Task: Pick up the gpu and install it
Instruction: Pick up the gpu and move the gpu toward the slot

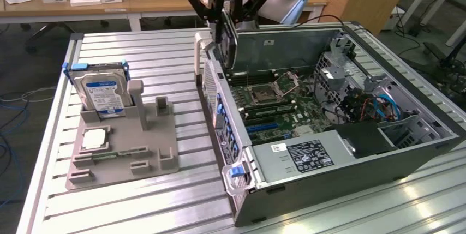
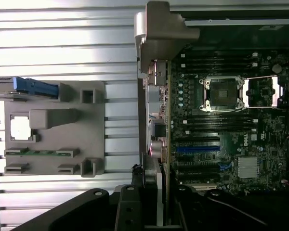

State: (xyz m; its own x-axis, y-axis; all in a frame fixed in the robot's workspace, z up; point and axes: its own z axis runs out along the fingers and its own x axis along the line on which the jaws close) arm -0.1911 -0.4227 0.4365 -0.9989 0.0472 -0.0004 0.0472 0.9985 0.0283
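Exterior view: gripper (image 1: pixel 228 20) fingers clamped on the gpu (image 1: pixel 230 46). The card is held on edge in the air, just over the rear wall of the open case (image 1: pixel 350 152). Risk: its lower end catches that wall if it goes down off-line.

Wrist view: gpu (image 2: pixel 153 187) edge-on between the fingers (image 2: pixel 128 211), over the wall line beside the motherboard (image 2: pixel 221 120), blue slot (image 2: pixel 197 149) nearby. Risk: the card tilts in the grip, misses the slot and scrapes the board.

"dell" on mobo (image 2: pixel 229 144); "robotiq", top cut off, on gripper (image 1: pixel 229 27); hdd (image 1: pixel 102 95), psu (image 1: pixel 306 155) labels not legible.
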